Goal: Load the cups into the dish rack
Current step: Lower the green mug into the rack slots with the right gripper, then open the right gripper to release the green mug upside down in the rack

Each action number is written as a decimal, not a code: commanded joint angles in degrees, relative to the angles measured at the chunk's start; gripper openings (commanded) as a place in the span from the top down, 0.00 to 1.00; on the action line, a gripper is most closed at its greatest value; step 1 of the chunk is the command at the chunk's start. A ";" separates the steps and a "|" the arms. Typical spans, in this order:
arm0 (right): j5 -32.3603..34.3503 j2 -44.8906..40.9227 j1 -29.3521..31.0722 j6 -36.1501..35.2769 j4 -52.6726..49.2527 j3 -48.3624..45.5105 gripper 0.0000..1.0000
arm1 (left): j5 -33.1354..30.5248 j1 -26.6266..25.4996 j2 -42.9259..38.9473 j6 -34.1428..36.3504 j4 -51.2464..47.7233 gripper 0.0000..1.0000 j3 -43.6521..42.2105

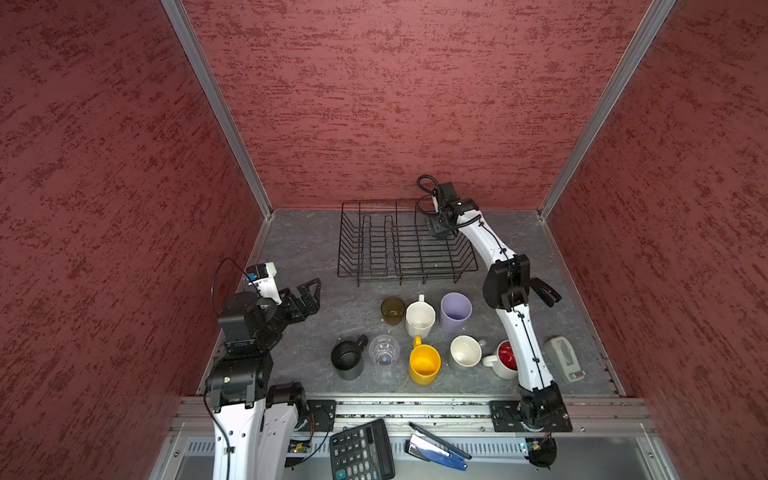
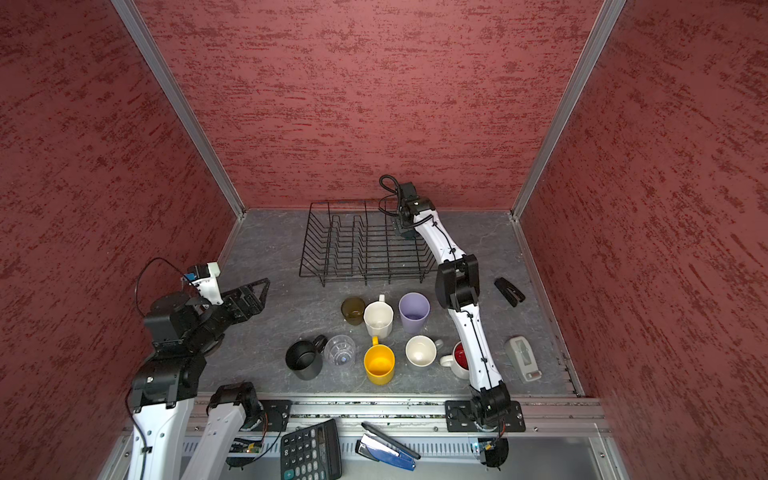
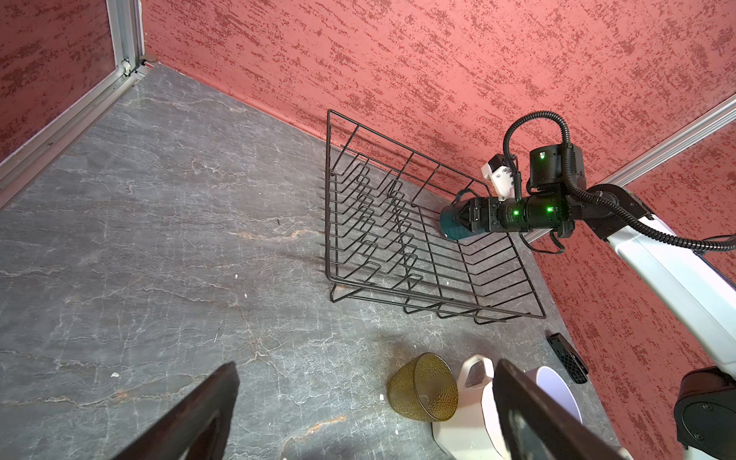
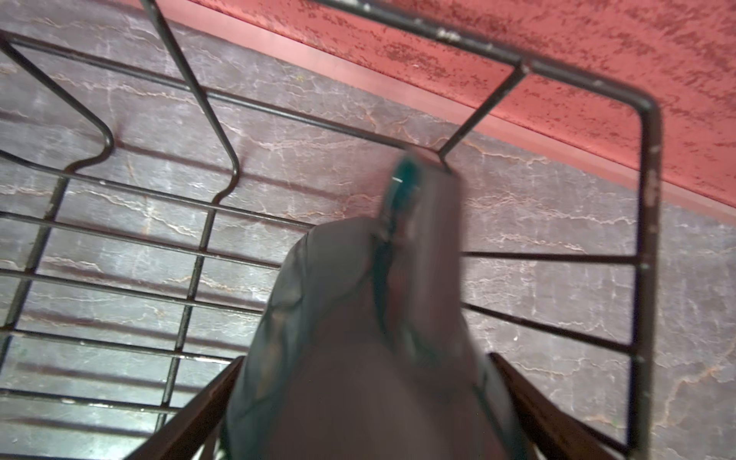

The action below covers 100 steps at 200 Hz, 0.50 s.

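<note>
1. The teal mug (image 3: 449,227) is right at the tip of the right gripper (image 1: 437,227), between its fingers, over the far right corner of the dish rack (image 1: 407,272).
2. In the right wrist view the mug is only a blur between two widely parted fingers. I cannot tell whether they are pressing on it.
3. The right arm (image 1: 519,332) stretches from its near right base out over the cups, with the elbow bent and the wrist tipped down into the rack.
4. The left gripper (image 1: 311,296) has its jaws spread wide with nothing between them. It hovers over the grey table (image 1: 311,249) on the left, well apart from the rack and cups.
5. Eight cups stand on the table on the near side of the rack.
   - Far row: olive-brown glass (image 1: 392,309), white mug (image 1: 420,318), lavender tumbler (image 1: 456,311).
   - Near row: black mug (image 1: 348,358), clear glass (image 1: 384,350), yellow mug (image 1: 424,363), grey mug (image 1: 465,352), and a red-lined white mug (image 1: 505,359) partly behind the right arm.
</note>
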 commanded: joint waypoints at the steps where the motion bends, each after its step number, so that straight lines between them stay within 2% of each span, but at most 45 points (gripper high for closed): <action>1: -1.27 -1.84 -0.60 0.96 1.53 1.58 0.06 | 0.54 0.49 -0.82 -0.53 -0.41 0.00 -0.46; 49: -2.50 -3.12 -0.88 1.84 2.36 1.57 0.03 | 0.54 0.53 -0.90 -0.66 -0.42 0.00 -0.17; 100: -8.27 -7.96 -0.81 3.48 3.93 1.61 0.02 | 0.19 0.50 -1.46 -0.74 -0.79 0.00 0.02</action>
